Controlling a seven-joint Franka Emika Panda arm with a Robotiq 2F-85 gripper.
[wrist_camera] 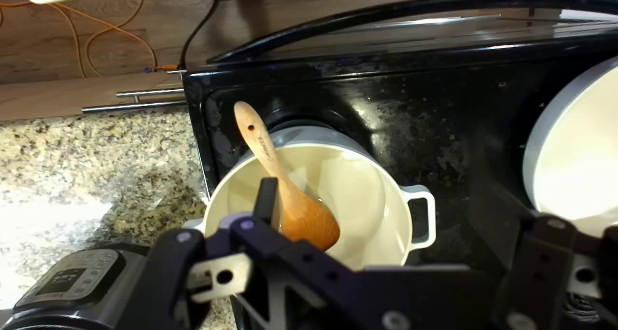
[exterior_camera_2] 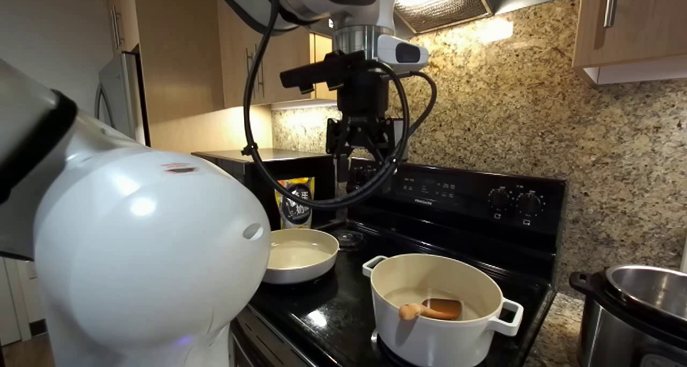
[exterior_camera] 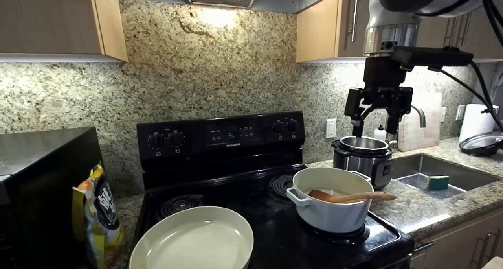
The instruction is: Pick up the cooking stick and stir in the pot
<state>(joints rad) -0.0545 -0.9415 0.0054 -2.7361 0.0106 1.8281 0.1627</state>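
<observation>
Spatula (exterior_camera: pixel 347 198), wooden and light brown, leans in the white two-handled pot (exterior_camera: pixel 332 216) in an exterior view, blade inside, handle out over the rim. Well above, the gripper (exterior_camera: pixel 374 126) hangs with its jaws spread wide and nothing between them. The electric pressure cooker (exterior_camera: pixel 363 166) stands just beside the pot and could hamper a low approach there.

In an exterior view, what looks like clear liquid (exterior_camera_2: pixel 473 309) lies shallow around the blade, so that end may be slick. A looping black cable (exterior_camera_2: pixel 322 205) shows below the gripper and might snag on descent.

In the wrist view the handle, smooth and pierced near its end, crosses the rim. It should prove light, stiff and hardly fragile, yet apt to pivot or roll. Best hold, I judge: the bare handle, gripped from either side, clear of the pot wall. The shallow white pan (wrist_camera: pixel 579 156) sits well apart.
</observation>
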